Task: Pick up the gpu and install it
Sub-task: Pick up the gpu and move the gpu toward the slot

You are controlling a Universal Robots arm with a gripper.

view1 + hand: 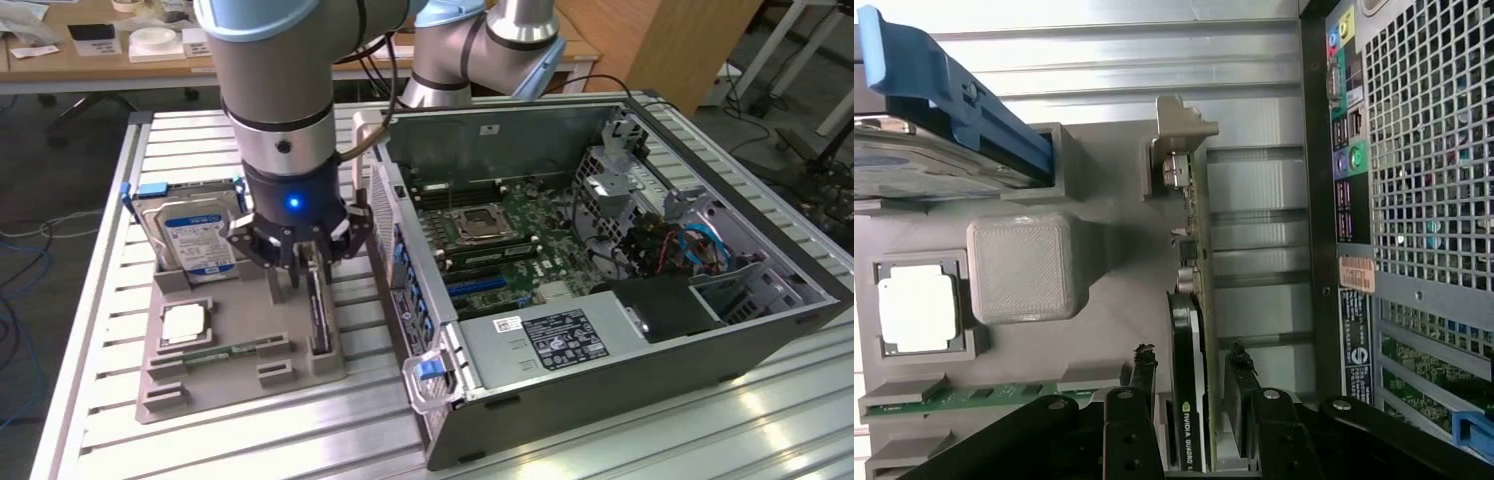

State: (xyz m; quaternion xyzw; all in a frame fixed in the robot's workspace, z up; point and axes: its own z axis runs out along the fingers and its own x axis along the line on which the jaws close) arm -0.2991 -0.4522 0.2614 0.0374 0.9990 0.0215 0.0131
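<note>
One pincer [1191, 362] | partly open, straddling the gpu [1200, 245] | small gaps both sides, nothing gripped

The gripper [310, 268] screens much of the gpu [318, 318] in the exterior view. In the wrist view, the picture's edge cuts off the gpu's cooler end, the drive [914, 165] and the case [1414, 150]; the labels [1356, 274] on the case are too small to read.
</note>
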